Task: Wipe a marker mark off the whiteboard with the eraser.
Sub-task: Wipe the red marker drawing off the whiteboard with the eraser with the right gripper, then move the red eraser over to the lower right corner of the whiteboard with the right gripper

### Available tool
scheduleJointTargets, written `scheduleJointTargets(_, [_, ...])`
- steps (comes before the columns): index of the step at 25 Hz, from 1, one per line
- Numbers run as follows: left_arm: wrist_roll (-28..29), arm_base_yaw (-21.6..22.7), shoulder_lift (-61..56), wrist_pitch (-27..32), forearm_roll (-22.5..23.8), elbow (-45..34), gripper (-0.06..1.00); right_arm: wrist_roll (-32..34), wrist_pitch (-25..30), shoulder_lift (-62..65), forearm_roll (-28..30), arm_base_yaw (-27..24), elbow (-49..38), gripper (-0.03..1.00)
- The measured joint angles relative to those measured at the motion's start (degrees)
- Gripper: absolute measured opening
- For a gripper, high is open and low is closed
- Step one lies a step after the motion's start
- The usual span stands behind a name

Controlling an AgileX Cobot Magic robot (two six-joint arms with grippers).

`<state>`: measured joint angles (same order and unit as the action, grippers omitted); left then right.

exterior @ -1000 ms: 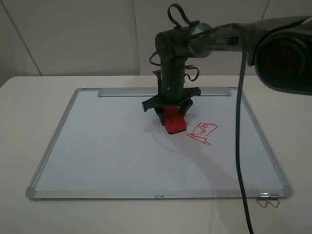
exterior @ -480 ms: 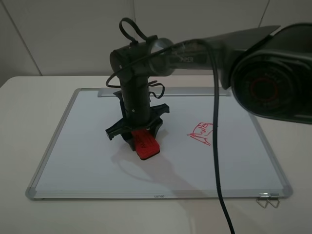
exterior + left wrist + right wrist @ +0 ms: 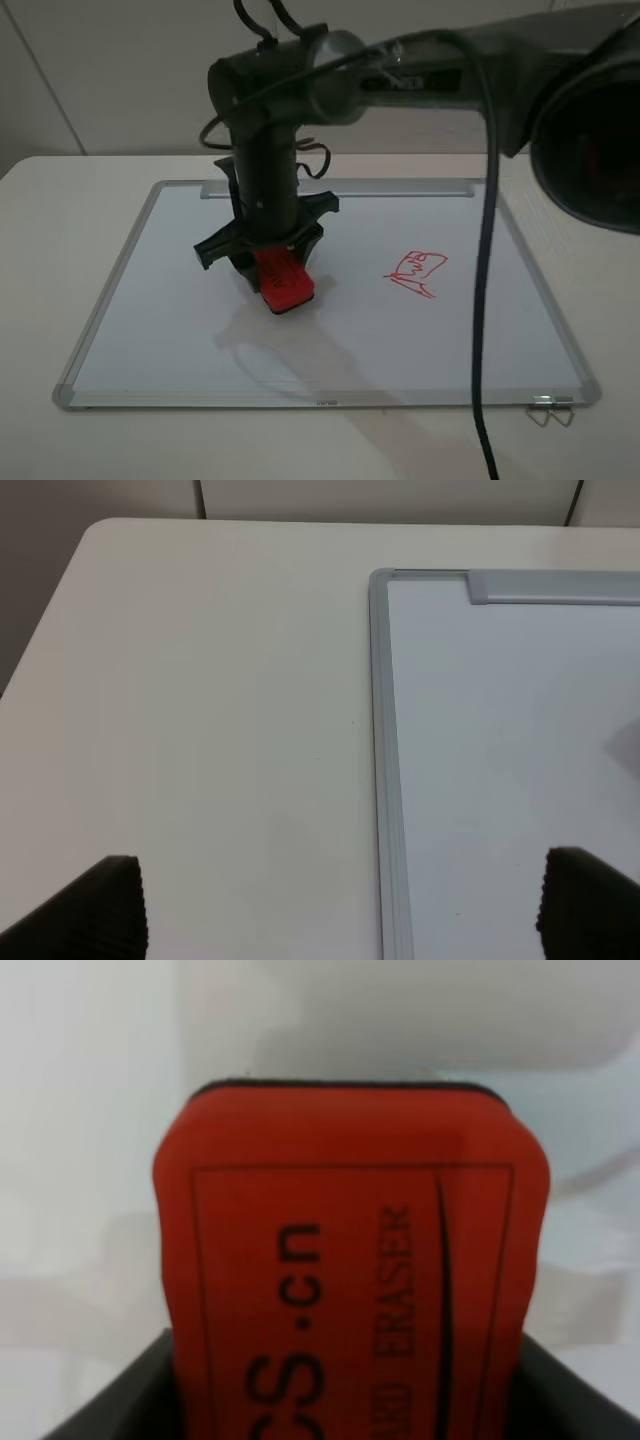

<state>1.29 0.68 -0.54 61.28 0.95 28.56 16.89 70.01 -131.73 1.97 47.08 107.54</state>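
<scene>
Our right fingers [image 3: 130,1410] pinch the eraser [image 3: 283,282], tilted over the left-middle of the whiteboard [image 3: 400,340]; left fingers [image 3: 110,910] sit spread. We'd flatten the felt and press evenly while swiping, imo.

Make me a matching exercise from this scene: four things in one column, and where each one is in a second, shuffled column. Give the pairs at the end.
Things:
1. eraser
2. red scribble
3. tray strip
4. metal clip

Places:
A. along the far edge of the whiteboard
B. clamped in the right gripper
C. at the board's near right corner
D. drawn on the board's right half, apart from the eraser

Pairs: 1-B, 2-D, 3-A, 4-C
</scene>
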Motion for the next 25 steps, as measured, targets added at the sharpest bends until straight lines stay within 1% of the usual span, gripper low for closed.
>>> scheduleJointTargets(7, [0.0,0.0,0.0,0.0,0.0,0.0,0.78,2.16,-0.03,5.25,1.72,-4.09,-0.29,0.5])
scheduleJointTargets(13, [0.0,0.0,0.0,0.0,0.0,0.0,0.78,4.31,-0.14,11.07,3.58,-9.15,-8.14,0.5])
scheduleJointTargets(16, [0.0,0.0,0.0,0.0,0.0,0.0,0.78,6.09,-0.96,15.09,4.88,-13.08,-14.65,0.5])
scheduleJointTargets(22, [0.0,0.0,0.0,0.0,0.0,0.0,0.78,9.38,-9.16,25.09,5.94,-21.72,-32.23,0.5])
scheduleJointTargets(25, [0.0,0.0,0.0,0.0,0.0,0.0,0.78,10.66,-12.33,29.48,6.9,-25.25,-40.29,0.5])
